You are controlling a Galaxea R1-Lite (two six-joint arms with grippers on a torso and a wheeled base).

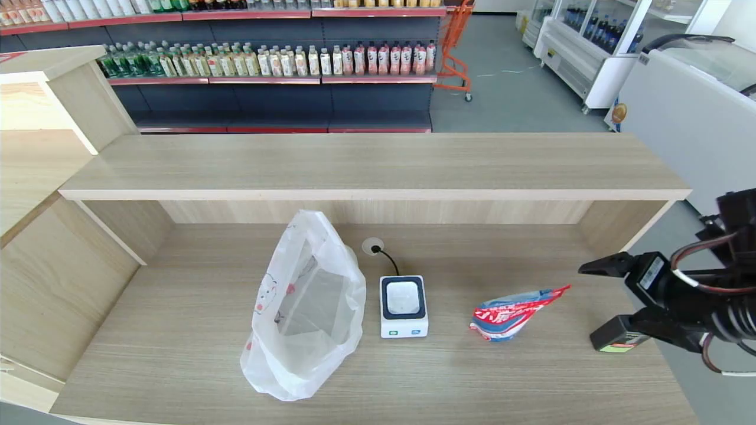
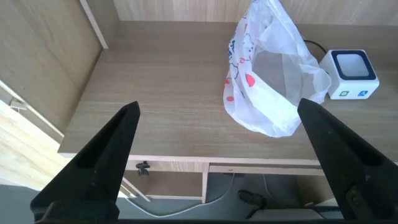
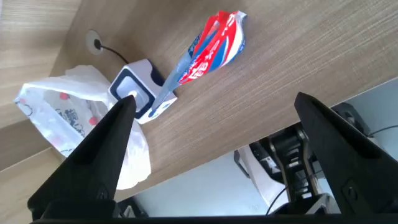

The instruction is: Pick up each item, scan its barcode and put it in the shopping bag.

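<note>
Bagging space came first: the white, see-through shopping bag stood crumpled but upright on the wooden counter, left of centre, printed with a small cartoon face and red spots, and whether anything lay inside it could not be told. Just beside its right side, apart by a narrow strip of wood, sat the white barcode scanner with its dark-framed window facing up, and its black cable ran back to a round grommet near the rear wall. Further right, well apart from the scanner, the red, white and blue snack packet lay on its side on the bare wood, with its sealed end pointing towards the right gripper. That gripper hung at the counter's right edge with its fingers spread wide and empty, near the packet but not touching it. In the left wrist view the left gripper was likewise splayed open with nothing between its fingers, above the counter's front edge, with the bag ahead of it. A raised ledge ran across the back above the rear wall, and short side panels closed the work surface only at the rear corners, while the front edge was open. Bare wood stretched left of the bag and in front of the scanner and packet. Behind the ledge stood shelves of bottles, and white chest freezers stood off to the right.
</note>
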